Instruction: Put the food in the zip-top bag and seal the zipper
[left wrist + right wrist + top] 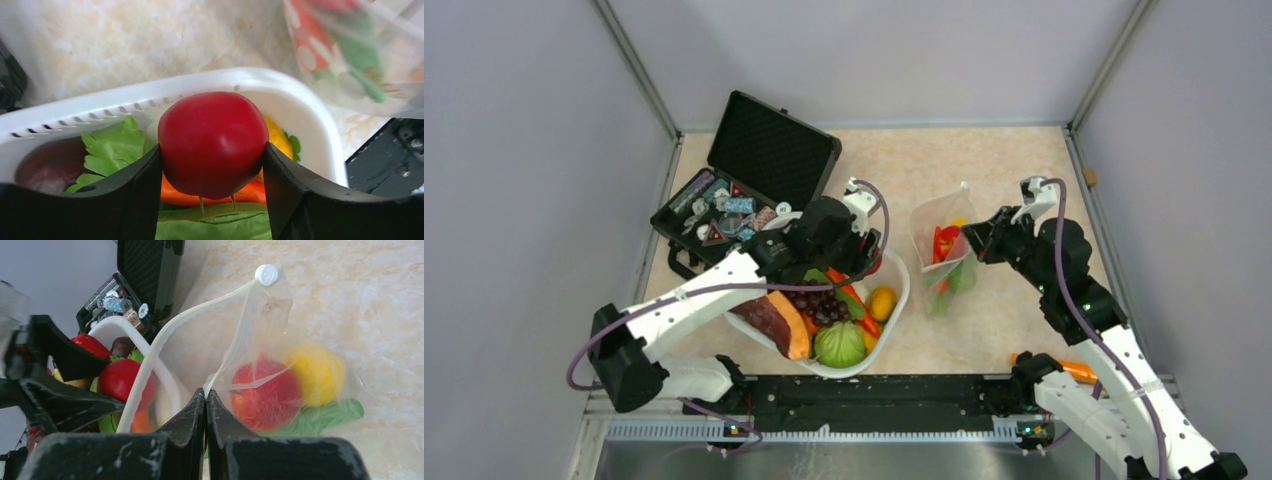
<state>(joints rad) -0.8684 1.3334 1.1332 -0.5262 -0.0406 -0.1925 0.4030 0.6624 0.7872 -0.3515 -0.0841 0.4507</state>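
My left gripper (pixel 212 150) is shut on a glossy red tomato (pixel 212 135), holding it above the far rim of the white basket (pixel 75 112). In the top view that gripper (pixel 872 262) sits at the basket's right end, close to the zip-top bag (pixel 929 215). The bag stands open on the table. My right gripper (pixel 205 391) is shut on the bag's near mouth edge, pinching the zipper (pixel 200 310) strip. Inside the bag lie a red piece (pixel 265 390), a yellow lemon (pixel 315 372) and a green pod (pixel 325 415). The held tomato (pixel 120 377) shows left of the bag mouth.
The basket (pixel 902 285) holds a papaya slice (pixel 779 320), dark grapes (pixel 819 305), a green cabbage (pixel 839 345), a yellow fruit (pixel 883 302) and orange pieces. An open black case (pixel 754 170) stands behind it. An orange piece (pixel 1079 372) lies by the right arm's base.
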